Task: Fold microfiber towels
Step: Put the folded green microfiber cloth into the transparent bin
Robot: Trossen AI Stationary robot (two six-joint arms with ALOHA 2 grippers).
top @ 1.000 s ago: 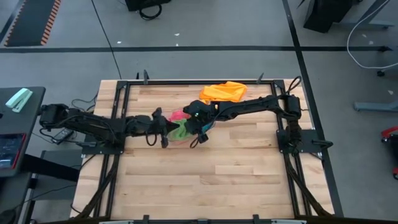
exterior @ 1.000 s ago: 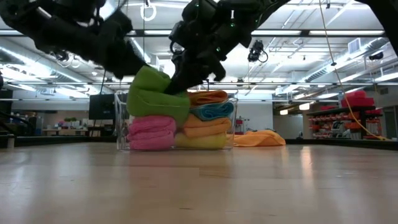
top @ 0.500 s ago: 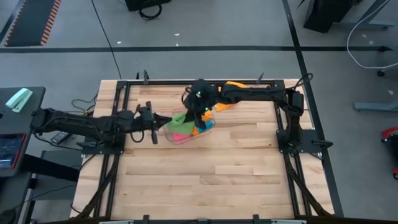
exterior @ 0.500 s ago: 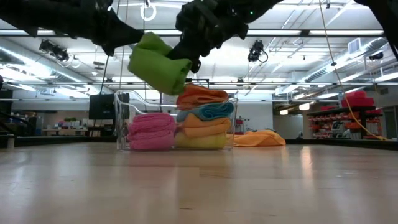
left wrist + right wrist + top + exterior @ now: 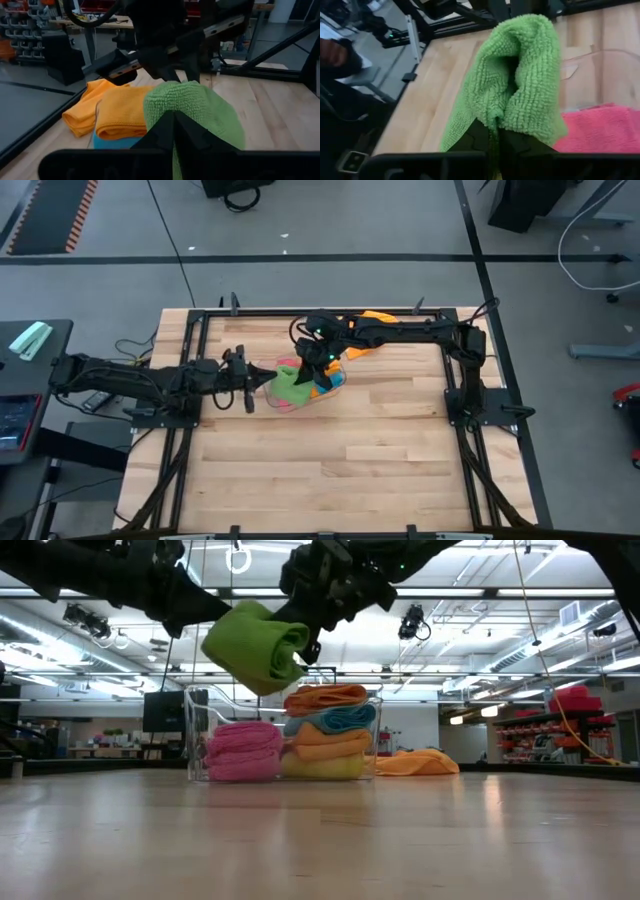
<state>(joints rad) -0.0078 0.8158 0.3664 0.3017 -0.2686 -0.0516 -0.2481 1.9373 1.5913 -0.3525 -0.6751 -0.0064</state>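
1. The folded green towel [image 5: 255,645] hangs in the air above the clear bin [image 5: 200,730], over its left side where the pink towel [image 5: 243,752] lies.
2. The left gripper [image 5: 175,131] and the right gripper [image 5: 495,131] both have their jaws clenched on the green towel, one at each end.
3. In the bin's right side orange [image 5: 323,697], blue [image 5: 338,719] and yellow [image 5: 322,766] towels are stacked; a loose orange towel [image 5: 372,320] lies on the table [image 5: 350,470] at its far edge.
4. The cloth looks light, soft and limp, not slippery. It will likely sag and unroll if either grip lets go early.
5. The folded edges seem the best place to pinch, so the layers stay together.
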